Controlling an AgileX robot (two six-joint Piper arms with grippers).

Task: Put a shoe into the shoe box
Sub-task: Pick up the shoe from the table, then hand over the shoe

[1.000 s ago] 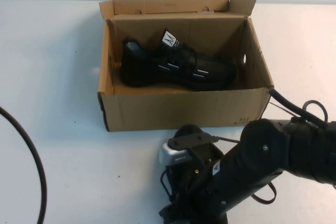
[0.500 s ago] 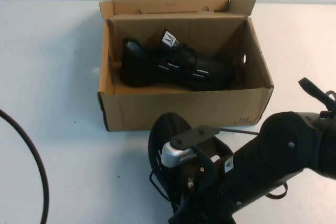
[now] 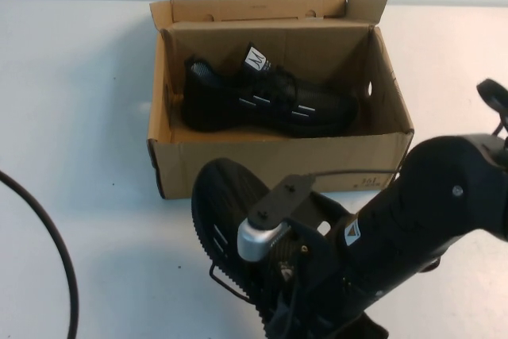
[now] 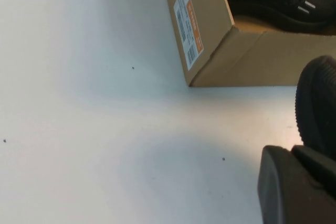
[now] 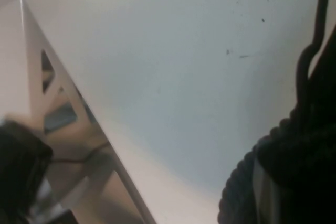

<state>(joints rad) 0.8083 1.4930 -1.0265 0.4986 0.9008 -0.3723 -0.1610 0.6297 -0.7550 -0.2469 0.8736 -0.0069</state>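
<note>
Two black sneakers in scene. White table (image 3: 87,117) holds open brown shoe box (image 3: 270,166), one sneaker (image 3: 266,101) lying inside on its side. Right arm (image 3: 421,220) at near edge; right gripper (image 5: 294,182) clamped on second shoe (image 3: 226,216), ribbed sole facing down, just before box front. Left gripper (image 4: 296,190) closed, empty, high over table beside box. Black cable (image 3: 48,244) at left.

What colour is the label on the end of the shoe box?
White and orange label on the shoe box, clearest in the left wrist view.
</note>
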